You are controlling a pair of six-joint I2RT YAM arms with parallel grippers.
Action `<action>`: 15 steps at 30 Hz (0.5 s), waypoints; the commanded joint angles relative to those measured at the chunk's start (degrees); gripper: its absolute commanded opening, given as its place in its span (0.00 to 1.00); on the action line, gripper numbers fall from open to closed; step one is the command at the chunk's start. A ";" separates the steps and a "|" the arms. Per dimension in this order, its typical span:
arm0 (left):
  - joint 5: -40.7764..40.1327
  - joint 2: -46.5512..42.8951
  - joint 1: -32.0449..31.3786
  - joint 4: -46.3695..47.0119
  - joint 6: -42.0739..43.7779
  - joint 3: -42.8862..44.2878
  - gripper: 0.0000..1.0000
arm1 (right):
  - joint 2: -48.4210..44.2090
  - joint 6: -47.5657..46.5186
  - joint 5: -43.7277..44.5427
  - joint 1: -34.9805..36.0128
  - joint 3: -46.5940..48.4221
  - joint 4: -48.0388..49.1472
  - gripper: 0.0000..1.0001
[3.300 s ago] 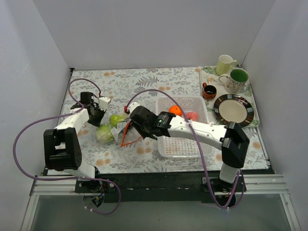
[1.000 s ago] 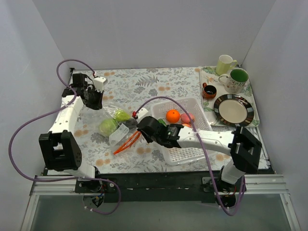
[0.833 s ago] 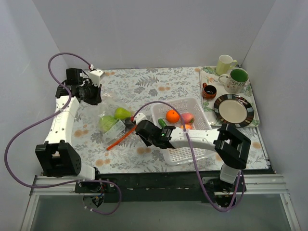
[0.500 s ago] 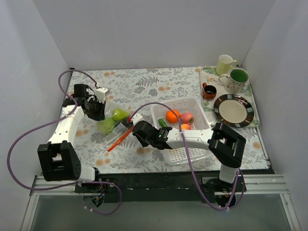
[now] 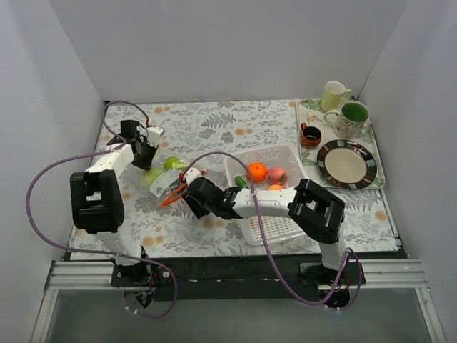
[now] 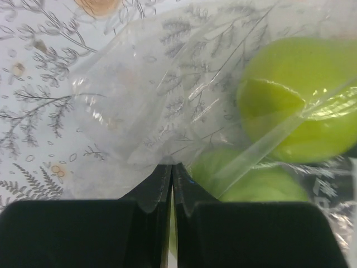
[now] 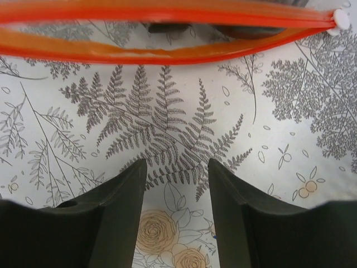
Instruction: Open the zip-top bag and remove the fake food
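The zip-top bag (image 5: 163,183) lies on the floral cloth at the left, its red-orange zip strip (image 5: 174,194) toward my right arm. Two light green fake fruits (image 5: 171,163) sit inside it; in the left wrist view they (image 6: 301,100) show through the plastic. My left gripper (image 5: 148,160) is shut on the bag's clear far edge (image 6: 167,139). My right gripper (image 5: 186,196) is open and empty, just short of the zip strip (image 7: 167,33), whose two lips stand slightly apart. An orange (image 5: 257,171), a peach-red fruit (image 5: 279,175) and a dark green long one (image 5: 240,182) lie in the white basket.
The white perforated basket (image 5: 275,221) stands right of the bag, with my right arm across its near-left side. A tray at the back right holds a dark-rimmed plate (image 5: 346,163), two mugs (image 5: 350,118) and a small dark cup (image 5: 310,134).
My left arm came down from a raised position, bringing the bag lower and nearer. My right arm swung left, following the zip strip. The basket was shifted and turned.
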 commanded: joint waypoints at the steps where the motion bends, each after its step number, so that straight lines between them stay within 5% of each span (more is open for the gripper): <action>1: -3.19 4.62 -0.78 -1.49 1.17 -0.49 0.00 | 1.74 -2.19 0.98 0.09 4.93 3.36 0.58; 15: -5.29 -1.70 -2.37 3.60 3.45 -15.17 0.00 | -4.05 -6.67 -3.83 -2.72 2.76 9.06 0.61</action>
